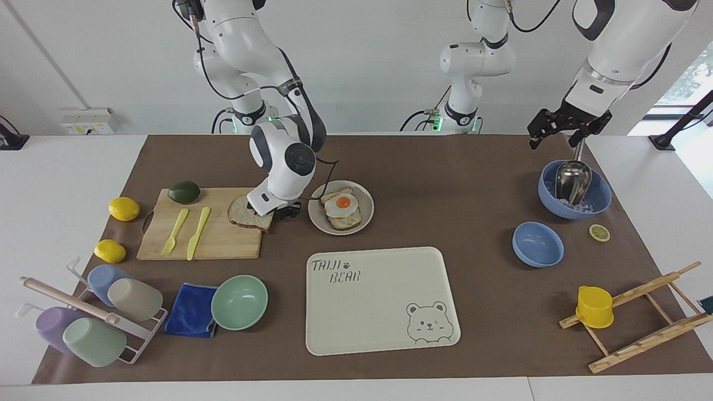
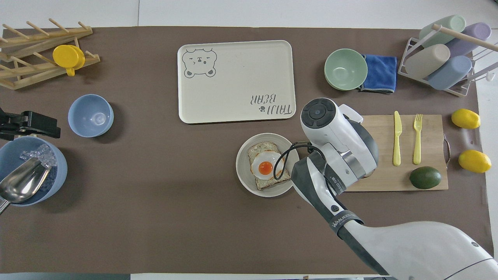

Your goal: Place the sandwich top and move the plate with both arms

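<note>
The sandwich top point(image 1: 245, 214) lies flat on the wooden cutting board point(image 1: 211, 239), at the board's end beside the plate. The plate point(image 1: 319, 220) holds a toast slice with a fried egg point(image 1: 342, 207). My right gripper point(image 1: 274, 212) is open and low at the bread's plate-side edge, with one finger over the bread and one over the gap between board and plate. In the overhead view the right arm's wrist point(image 2: 334, 136) hides the bread and the gripper, and the plate point(image 2: 246, 177) shows. My left gripper point(image 1: 560, 131) waits over the blue bowl with the metal scoop point(image 1: 574, 189).
The cream bear tray point(image 1: 384, 312) lies farther from the robots than the plate. A mint bowl point(image 1: 239, 302) and a blue cloth point(image 1: 192, 311) are farther out than the board. A yellow knife and fork point(image 1: 169, 247) and an avocado point(image 1: 184, 192) lie on the board. An empty blue bowl point(image 1: 537, 244) sits toward the left arm's end.
</note>
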